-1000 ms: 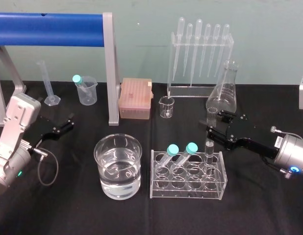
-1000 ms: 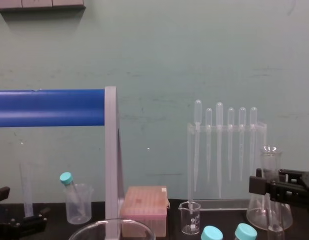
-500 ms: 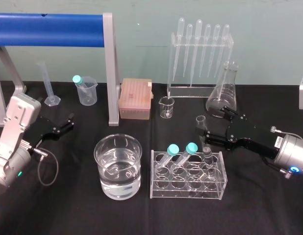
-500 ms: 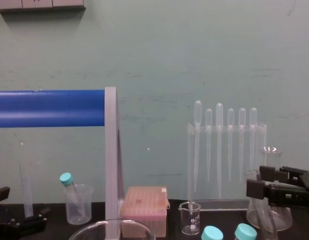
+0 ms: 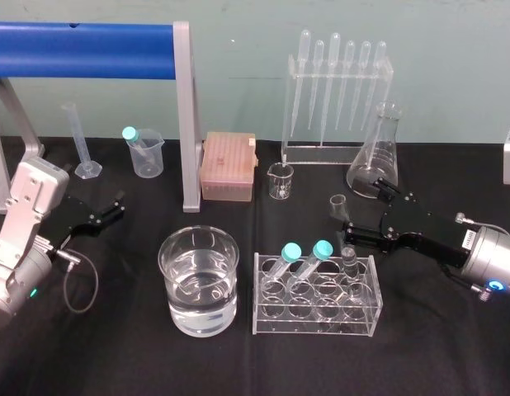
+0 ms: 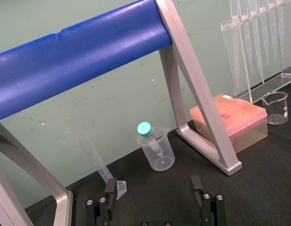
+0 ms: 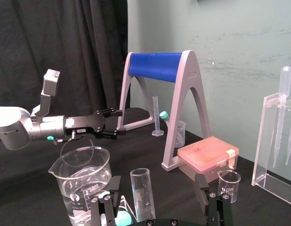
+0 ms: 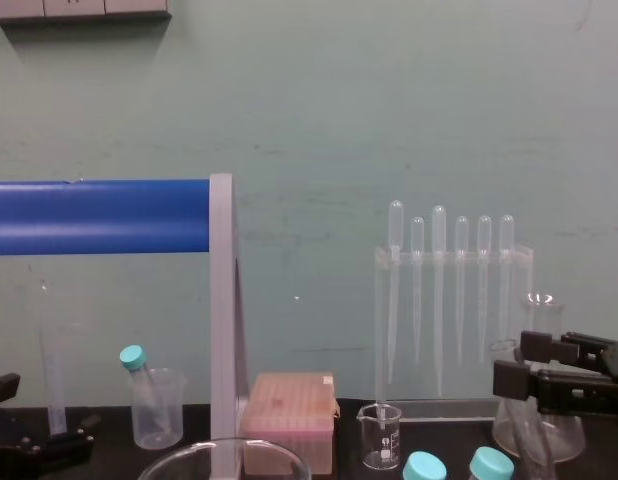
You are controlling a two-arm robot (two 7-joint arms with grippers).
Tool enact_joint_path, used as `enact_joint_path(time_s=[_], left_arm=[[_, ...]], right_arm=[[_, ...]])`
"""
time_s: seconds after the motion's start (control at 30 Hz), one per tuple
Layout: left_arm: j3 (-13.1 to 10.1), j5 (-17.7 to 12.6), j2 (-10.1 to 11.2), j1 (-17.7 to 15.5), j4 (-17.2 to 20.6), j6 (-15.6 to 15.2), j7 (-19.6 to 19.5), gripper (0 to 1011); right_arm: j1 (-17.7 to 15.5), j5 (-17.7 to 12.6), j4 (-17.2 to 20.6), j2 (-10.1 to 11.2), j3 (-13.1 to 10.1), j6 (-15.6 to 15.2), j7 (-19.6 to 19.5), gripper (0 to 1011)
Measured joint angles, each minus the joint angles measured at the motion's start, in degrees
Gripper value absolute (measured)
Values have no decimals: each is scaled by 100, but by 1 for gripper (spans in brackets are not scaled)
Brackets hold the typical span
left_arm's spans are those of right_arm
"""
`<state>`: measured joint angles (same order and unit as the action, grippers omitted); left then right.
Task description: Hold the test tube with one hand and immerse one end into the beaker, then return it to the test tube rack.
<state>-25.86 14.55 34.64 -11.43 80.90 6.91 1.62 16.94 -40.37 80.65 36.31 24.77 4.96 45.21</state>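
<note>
The right claw [image 7: 157, 186] was wide open just behind the test tube rack [image 5: 317, 318]. The test tube [image 7: 142, 195] stood between its fingers [image 7: 201, 186], leaning, with its bottom in the rack's back right hole. The left claw [image 6: 153, 184] sat open, far left of the rack

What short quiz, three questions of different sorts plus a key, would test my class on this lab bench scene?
1. True or false: the wide clear glass beaker holds clear liquid.
2. How many teal-capped plastic tubes lean in the clear acrylic test tube rack? A) one B) two C) four
3. Which gripper has the long, slim clear glass test tube between its open fingers?
Key: 1 true. 2 B. 3 the right gripper; the left gripper sits open on the robot's left.
</note>
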Motion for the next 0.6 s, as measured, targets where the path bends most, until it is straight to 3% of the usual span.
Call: enact_joint_path(time_s=[0.2, 0.33, 0.47, 0.6], left_arm=[[0, 0, 0, 0, 0, 0, 0, 1000], [0, 0, 0, 0, 0, 0, 0, 1000], [0, 0, 0, 0, 0, 0, 0, 1000], [0, 0, 0, 0, 0, 0, 0, 1000]], right_arm=[[39, 51, 243, 6, -98, 256, -35, 1000], [21, 65, 563, -1, -357, 634, -179, 1000], [-172, 280, 925, 34, -772, 830, -847, 1000], [-406, 591, 1078, 92, -1017, 541, -1631, 1000]])
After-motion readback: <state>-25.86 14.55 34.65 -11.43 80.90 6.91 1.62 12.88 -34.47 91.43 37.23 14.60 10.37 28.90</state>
